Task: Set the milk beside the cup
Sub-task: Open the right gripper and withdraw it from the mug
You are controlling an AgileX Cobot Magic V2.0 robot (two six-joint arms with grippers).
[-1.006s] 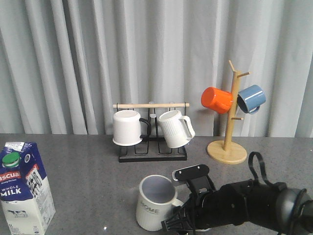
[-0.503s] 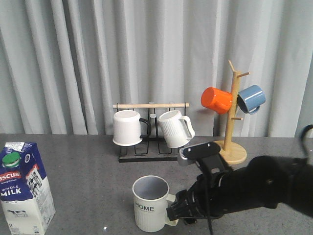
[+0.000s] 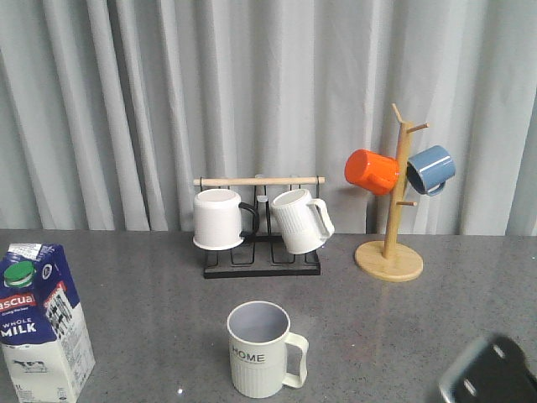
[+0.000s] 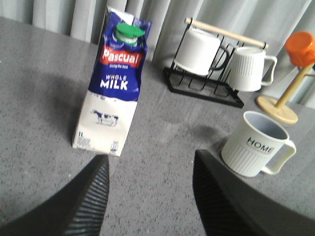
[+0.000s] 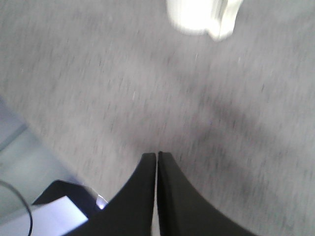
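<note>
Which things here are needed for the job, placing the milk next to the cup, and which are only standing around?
Needed:
- milk
- HOME cup
- left gripper, open

Standing around:
- black rack with two white mugs
- wooden mug tree
- orange mug
- blue mug

Pale grey pleated curtains (image 3: 126,109) are hanging across the whole back at 12 o'clock, and a speckled grey bench (image 3: 151,285) is catching soft, even light.
</note>
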